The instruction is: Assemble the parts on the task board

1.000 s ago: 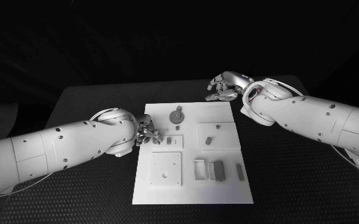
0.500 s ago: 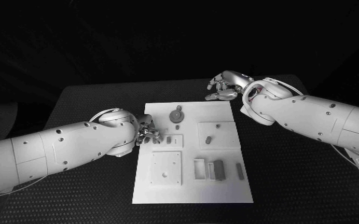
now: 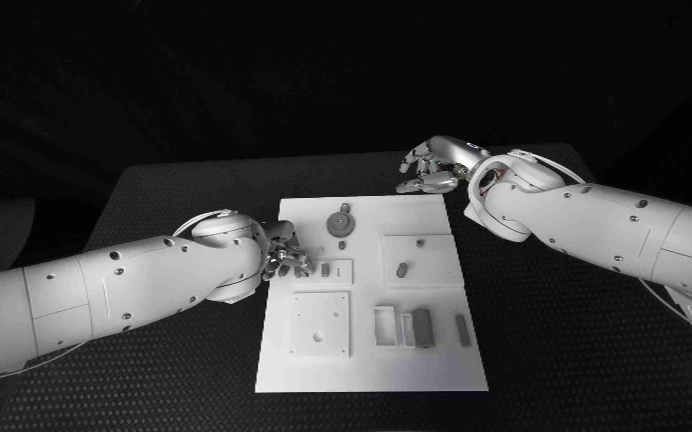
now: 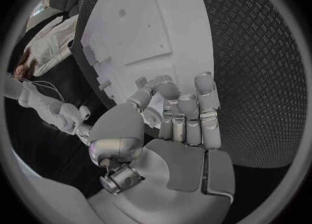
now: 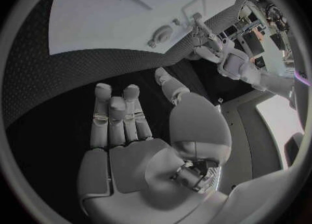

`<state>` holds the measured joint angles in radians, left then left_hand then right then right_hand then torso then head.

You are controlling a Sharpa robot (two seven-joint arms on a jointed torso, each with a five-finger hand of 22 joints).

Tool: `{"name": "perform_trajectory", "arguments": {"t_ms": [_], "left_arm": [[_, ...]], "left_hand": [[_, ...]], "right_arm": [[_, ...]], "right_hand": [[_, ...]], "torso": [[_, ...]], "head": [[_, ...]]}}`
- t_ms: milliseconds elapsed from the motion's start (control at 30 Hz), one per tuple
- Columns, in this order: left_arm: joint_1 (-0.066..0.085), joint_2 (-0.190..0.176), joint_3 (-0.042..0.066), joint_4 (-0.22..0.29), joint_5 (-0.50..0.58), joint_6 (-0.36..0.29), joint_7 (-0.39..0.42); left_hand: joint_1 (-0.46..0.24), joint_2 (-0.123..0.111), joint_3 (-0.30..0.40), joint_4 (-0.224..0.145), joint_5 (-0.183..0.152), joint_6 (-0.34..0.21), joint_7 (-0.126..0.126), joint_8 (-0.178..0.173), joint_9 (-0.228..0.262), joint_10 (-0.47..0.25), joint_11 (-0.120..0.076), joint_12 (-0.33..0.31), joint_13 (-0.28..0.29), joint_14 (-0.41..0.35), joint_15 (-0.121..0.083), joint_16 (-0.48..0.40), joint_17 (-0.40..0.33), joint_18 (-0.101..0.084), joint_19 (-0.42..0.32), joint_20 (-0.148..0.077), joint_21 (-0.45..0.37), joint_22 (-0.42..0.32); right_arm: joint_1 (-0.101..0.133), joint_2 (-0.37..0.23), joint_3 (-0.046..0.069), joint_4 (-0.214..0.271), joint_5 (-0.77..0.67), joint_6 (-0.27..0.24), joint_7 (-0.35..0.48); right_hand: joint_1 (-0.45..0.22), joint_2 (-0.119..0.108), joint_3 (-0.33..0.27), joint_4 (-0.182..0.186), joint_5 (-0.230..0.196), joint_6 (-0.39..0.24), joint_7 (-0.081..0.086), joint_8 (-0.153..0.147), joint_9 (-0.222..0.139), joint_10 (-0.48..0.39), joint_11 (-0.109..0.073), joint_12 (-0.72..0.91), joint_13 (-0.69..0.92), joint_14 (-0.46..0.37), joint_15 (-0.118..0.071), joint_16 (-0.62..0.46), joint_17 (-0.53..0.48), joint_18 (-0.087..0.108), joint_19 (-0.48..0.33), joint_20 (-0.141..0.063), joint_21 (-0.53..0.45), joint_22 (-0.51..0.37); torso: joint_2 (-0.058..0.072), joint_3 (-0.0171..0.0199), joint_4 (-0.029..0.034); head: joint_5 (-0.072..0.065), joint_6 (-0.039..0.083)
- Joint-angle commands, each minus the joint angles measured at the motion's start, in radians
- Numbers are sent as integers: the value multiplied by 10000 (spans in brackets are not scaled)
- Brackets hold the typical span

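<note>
Task board (image 3: pixel 368 342): white plate, centre of desk (image 3: pixel 173 202). Small grey parts (image 3: pixel 423 329) lie on it. Left robot hand (image 3: pixel 286 257): at board's left edge, fingers curled over a part there; grip cannot be told. Right robot hand (image 3: pixel 437 166): off board's far corner, fingers apart, nothing held. Risk: part nudged out of seat if fingers slip. No writing legible.

White rectangular board (image 3: pixel 368 352) flat mid-table, long side running away from robot. Round grey part (image 3: pixel 340 224) near far edge; small grey parts (image 3: pixel 401 271) on raised square plates mid-board; grey pieces (image 3: pixel 423 329) lying flat near right edge
</note>
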<state>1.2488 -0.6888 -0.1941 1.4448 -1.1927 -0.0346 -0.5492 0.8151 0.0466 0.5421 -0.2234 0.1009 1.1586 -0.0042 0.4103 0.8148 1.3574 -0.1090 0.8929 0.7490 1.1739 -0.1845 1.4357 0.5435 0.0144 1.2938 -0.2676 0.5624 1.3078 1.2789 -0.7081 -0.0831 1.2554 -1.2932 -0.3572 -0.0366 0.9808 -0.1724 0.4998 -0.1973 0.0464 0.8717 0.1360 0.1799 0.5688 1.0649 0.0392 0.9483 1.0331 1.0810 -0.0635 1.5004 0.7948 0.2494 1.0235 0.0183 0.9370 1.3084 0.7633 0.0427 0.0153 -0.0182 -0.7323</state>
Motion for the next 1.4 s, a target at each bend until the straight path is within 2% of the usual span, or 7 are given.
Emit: {"name": "perform_trajectory", "arguments": {"t_ms": [33,100,367,667,833,1267,1400], "left_arm": [[-57,27,-36,9,145,-9,78],[-57,28,-36,-5,163,-37,80],[-57,33,-36,-50,195,-53,76],[-57,16,-34,-41,195,-101,88],[-57,-27,-31,-27,195,-160,94],[-56,-166,16,81,188,-312,101],[-54,-255,27,165,188,-375,105]], "left_hand": [[-218,-280,-58,256,-110,-46,31,439,-47,28,8,3,-18,32,-134,-33,-17,91,-18,-105,49,169],[-381,-484,-79,457,-248,-64,32,417,-85,21,9,-3,-30,29,-150,-48,-23,110,-26,-115,34,161],[-701,-830,-120,897,-418,-73,28,413,-140,10,2,-1,-48,27,-172,-58,-23,138,-38,-114,14,160],[-761,-922,-129,988,-426,-71,24,419,-149,9,-3,2,-50,26,-178,-59,-22,149,-36,-116,14,163],[-779,-1006,-131,1026,-426,-68,20,425,-153,11,-7,7,-51,29,-182,-57,-20,157,-32,-119,16,165],[-833,-1660,-50,1368,-438,-72,6,450,-183,14,-23,10,-69,45,-207,-66,-23,196,-8,-118,10,160],[-821,-1914,22,1543,-450,-78,2,464,-188,13,-28,8,-78,50,-218,-77,-28,208,9,-116,0,151]], "right_arm": [[-4,-7,4,12,-26,94,83],[-4,-7,4,13,-26,94,84],[-4,1,4,0,-26,82,88],[-4,4,4,-9,-26,82,89],[-7,11,4,-23,-26,78,91],[-22,11,4,-37,-26,72,96],[-23,10,4,-32,-26,73,96]], "right_hand": [[-94,-8,-7,41,34,-88,186,64,-15,-59,20,64,-16,23,-19,24,-13,123,32,-66,-44,148],[-94,-8,-8,41,34,-89,187,64,-15,-59,20,64,-17,23,-19,24,-14,124,32,-66,-44,148],[-96,-13,-10,41,34,-91,187,63,-16,-61,21,65,-19,22,-18,23,-14,124,31,-66,-45,148],[-97,-15,-9,42,34,-95,188,63,-18,-63,21,66,-23,21,-18,22,-15,124,30,-66,-47,148],[-98,-15,-9,43,34,-96,188,63,-18,-63,22,67,-24,20,-17,21,-16,123,30,-66,-47,148],[-101,-15,-9,46,34,-97,189,63,-20,-64,22,69,-28,20,-17,21,-17,123,30,-65,-49,147],[-104,-15,-10,48,34,-98,189,63,-20,-65,22,69,-30,19,-17,20,-18,123,30,-65,-49,147]], "torso": [[-3,-3,1],[1,-3,4],[-4,-8,8],[-2,-22,6],[-4,-17,4],[-2,-19,7],[-2,-8,11]], "head": [[-8,-2],[-11,2],[-16,-3],[-20,-5],[-23,-3],[-37,-5],[-32,-14]]}}
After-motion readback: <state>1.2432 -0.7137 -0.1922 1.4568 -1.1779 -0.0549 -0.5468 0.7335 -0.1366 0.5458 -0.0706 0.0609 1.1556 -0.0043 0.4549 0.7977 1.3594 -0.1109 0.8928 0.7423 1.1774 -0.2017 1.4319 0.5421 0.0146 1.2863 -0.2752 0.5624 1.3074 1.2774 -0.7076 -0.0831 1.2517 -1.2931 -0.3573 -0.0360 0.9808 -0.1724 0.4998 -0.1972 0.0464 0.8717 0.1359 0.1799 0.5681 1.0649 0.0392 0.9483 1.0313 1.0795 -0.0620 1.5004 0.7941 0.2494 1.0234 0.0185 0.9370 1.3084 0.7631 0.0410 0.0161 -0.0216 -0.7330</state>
